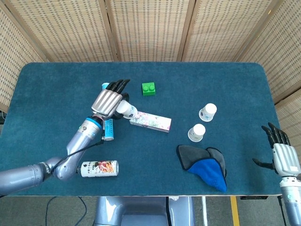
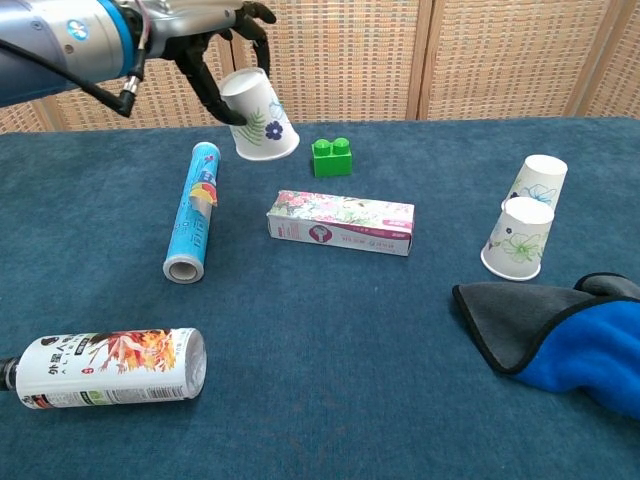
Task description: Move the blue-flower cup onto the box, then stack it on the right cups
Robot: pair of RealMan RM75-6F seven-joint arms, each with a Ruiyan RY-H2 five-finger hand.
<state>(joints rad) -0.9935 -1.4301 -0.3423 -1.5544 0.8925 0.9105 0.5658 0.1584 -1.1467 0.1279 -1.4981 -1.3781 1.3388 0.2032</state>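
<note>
My left hand [image 1: 108,102] [image 2: 213,48] holds the blue-flower cup [image 2: 259,116] [image 1: 127,109] in the air, tilted with its mouth down and to the right. The cup hangs above the left end of the flowered box [image 1: 150,121] [image 2: 340,222], which lies flat mid-table. Two white flowered cups [image 1: 208,112] [image 1: 196,133] stand upside down on the right, also in the chest view [image 2: 535,183] [image 2: 517,238]. My right hand [image 1: 282,155] hangs open in the air at the table's right front corner, far from everything.
A blue tube [image 2: 191,210] lies left of the box, partly under my left arm in the head view. A green brick [image 1: 149,88] sits behind the box. A bottle [image 1: 98,168] lies at the front left. A grey-and-blue cloth [image 1: 205,164] lies before the right cups.
</note>
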